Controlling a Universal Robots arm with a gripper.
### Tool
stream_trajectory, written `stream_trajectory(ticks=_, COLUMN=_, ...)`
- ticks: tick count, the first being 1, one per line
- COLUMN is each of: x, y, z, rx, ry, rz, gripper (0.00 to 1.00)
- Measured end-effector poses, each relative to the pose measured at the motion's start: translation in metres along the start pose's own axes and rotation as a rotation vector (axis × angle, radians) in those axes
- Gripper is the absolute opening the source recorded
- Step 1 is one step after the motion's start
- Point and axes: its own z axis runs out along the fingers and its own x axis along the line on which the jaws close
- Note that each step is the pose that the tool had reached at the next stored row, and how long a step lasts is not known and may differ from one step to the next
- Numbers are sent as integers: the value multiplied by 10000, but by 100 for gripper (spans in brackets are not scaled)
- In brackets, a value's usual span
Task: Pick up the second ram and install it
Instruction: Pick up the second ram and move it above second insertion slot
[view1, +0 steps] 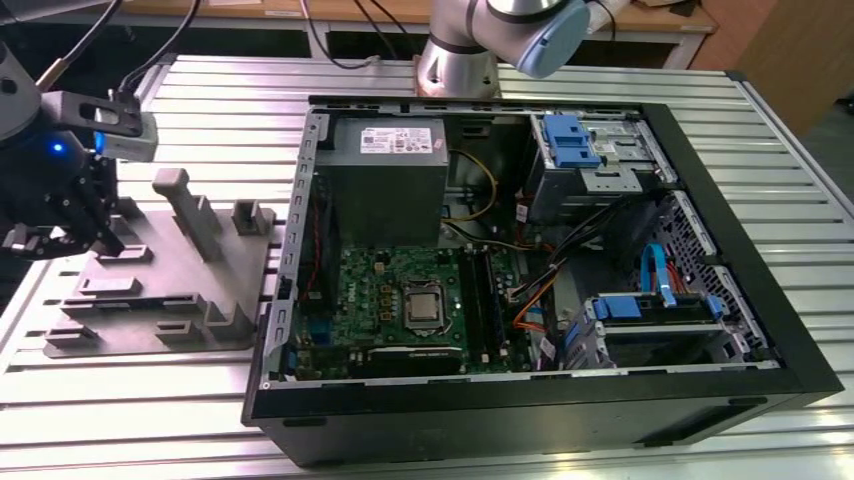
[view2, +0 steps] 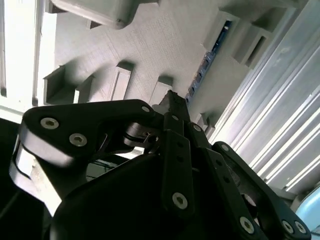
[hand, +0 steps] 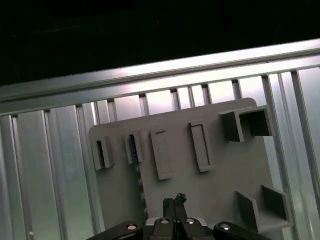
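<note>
The second ram (hand: 135, 167) stands on edge in a slot along one side of the grey fixture plate (hand: 220, 170). It shows as a thin dark strip with a blue-green edge. In the second wrist view the ram (view2: 207, 61) sits between raised grey blocks. My gripper (hand: 175, 200) hovers over the plate, a little to one side of the ram, and does not touch it. Its black fingertips (view2: 172, 98) are pressed together, shut on nothing. In the exterior view the gripper (view1: 94, 235) hangs above the plate's (view1: 160, 290) left end.
An open black computer case (view1: 747, 300) lies to the exterior view's right of the plate. Inside are the green motherboard (view1: 367, 280), long black memory slots (view1: 478, 300), cables and blue drive caddies (view1: 641, 305). Everything rests on a ribbed aluminium table (view1: 134, 400). The arm's base (view1: 461, 60) stands behind the case.
</note>
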Motion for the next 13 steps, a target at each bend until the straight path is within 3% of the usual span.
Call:
stream_trajectory(ticks=10, x=2, y=-2, z=48, rx=-72, ry=69, rz=-1803, gripper=10)
stream_trajectory(ticks=13, x=4, y=-1, z=72, rx=-76, ry=74, rz=-1881, gripper=10)
